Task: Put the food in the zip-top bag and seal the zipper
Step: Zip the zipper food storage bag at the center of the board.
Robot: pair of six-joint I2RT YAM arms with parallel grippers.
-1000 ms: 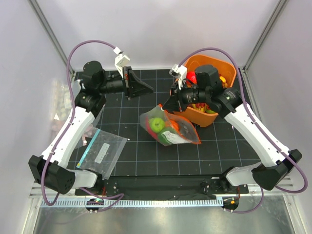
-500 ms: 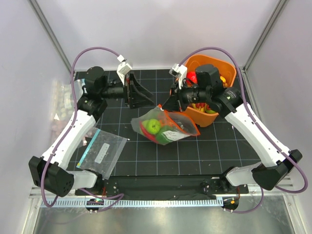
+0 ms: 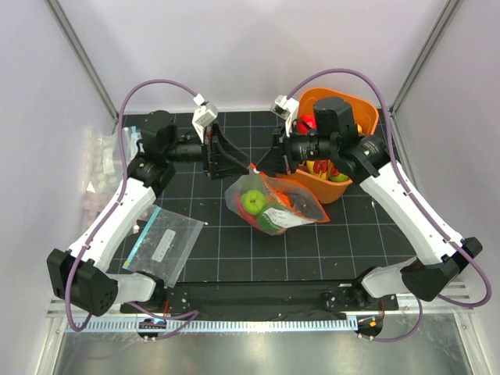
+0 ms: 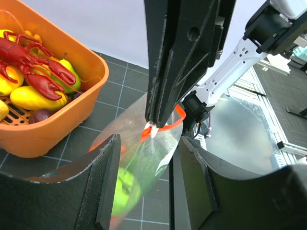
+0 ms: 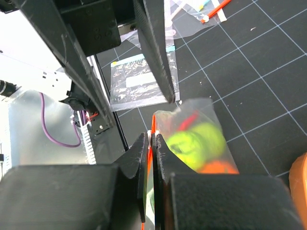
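Right claw (image 5: 151,140) is clenching one end of the zipper (image 4: 165,125), w/ the orange-red strip pinched flat btwn its fingers, so the mouth of the bag (image 3: 273,205) is being held high while the rest is sagging. That bag is hanging from the pinch near the middle of the counter (image 3: 351,234), belly in the air above the dark grid, just beside the orange basket (image 3: 355,105). A green fruit (image 3: 251,201) plus orange and red pieces are showing thru the clear plastic. Left claw (image 4: 149,160) is sitting released, fingers spread either side of the bag's top, right next to the right claw, not touching the plastic as far as I can tell. This is looking like an anchor-and-squeeze setup: one end fixed b/c the film is floppy, the other claw lined up to press the strip. Yellow fruit (image 4: 36,98) and a red lobster (image 4: 33,62) are lying in the basket, so loading may not be done. Spare bag w/ teal edge (image 3: 164,246) is lying well apart, by the left arm.
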